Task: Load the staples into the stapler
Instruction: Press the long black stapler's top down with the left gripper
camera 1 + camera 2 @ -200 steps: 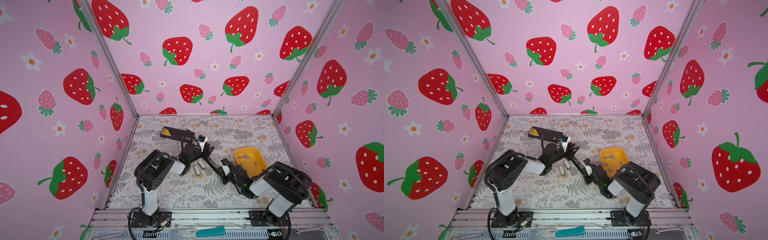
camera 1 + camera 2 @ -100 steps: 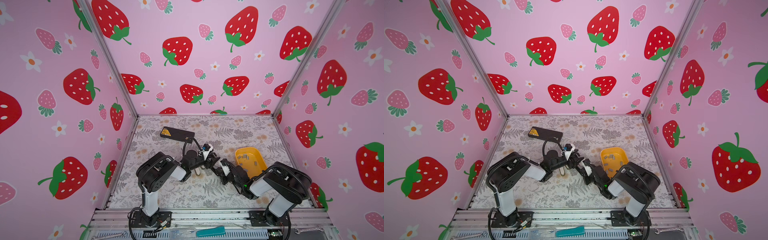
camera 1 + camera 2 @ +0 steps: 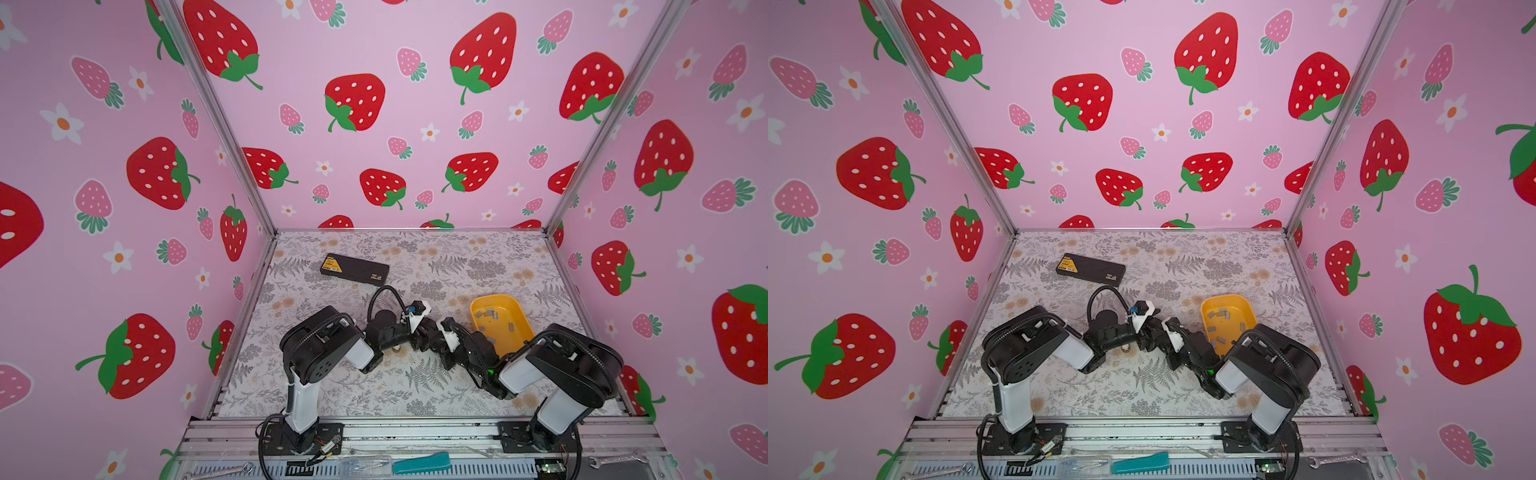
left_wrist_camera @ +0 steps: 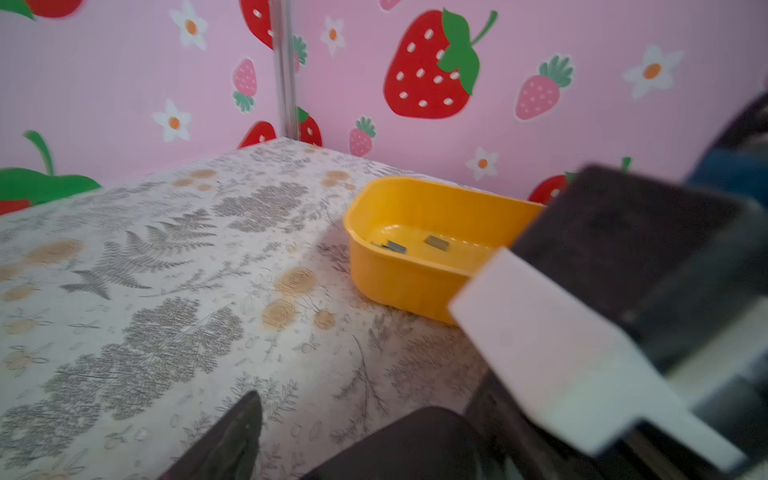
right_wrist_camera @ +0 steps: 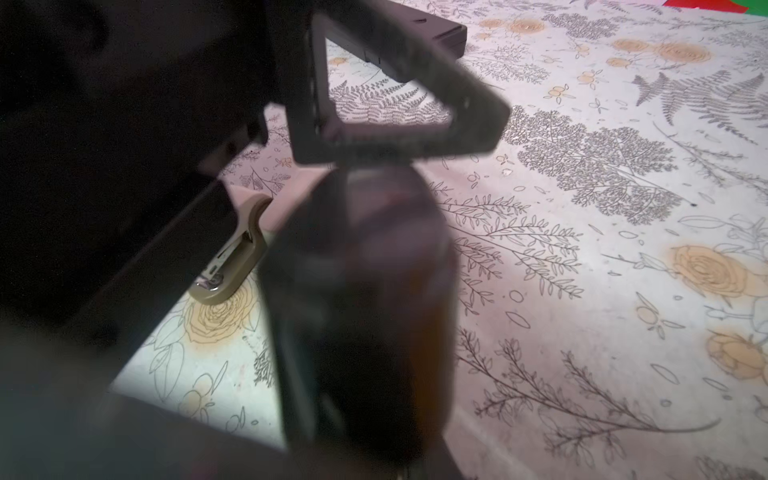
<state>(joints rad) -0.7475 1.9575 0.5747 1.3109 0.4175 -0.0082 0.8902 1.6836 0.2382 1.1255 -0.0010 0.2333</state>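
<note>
Left end effector (image 4: 324, 419): spread. Its two dark fingers (image 4: 232, 436) stand apart at the edge of the left wrist view, with the dark, rounded end of the stapler between them.
Right end effector (image 5: 365, 195): closed on the stapler, a blurred dark mass in the right wrist view.
Meeting point: in both top views the two end effectors come nearly tip to tip around the middle of the counter, nearer the front rail than the back wall.
Stapler (image 5: 226, 262): dark and long, held up between the two end effectors. A small beige thing on the counter is partly hidden under the left arm and sits just beside the right end effector's tips.
Staples (image 3: 490, 314): short grey strips lying loose on the floor of the yellow tray. A few show in the left wrist view (image 4: 436, 242). None can be seen outside the tray.
Yellow tray (image 3: 498, 296): on the counter, to the right of the end effectors in both top views. The right arm covers its near corner.
Black case (image 3: 354, 269): long and flat, with a yellow label at one end. It lies toward the back left of the counter, well apart from the tray.
</note>
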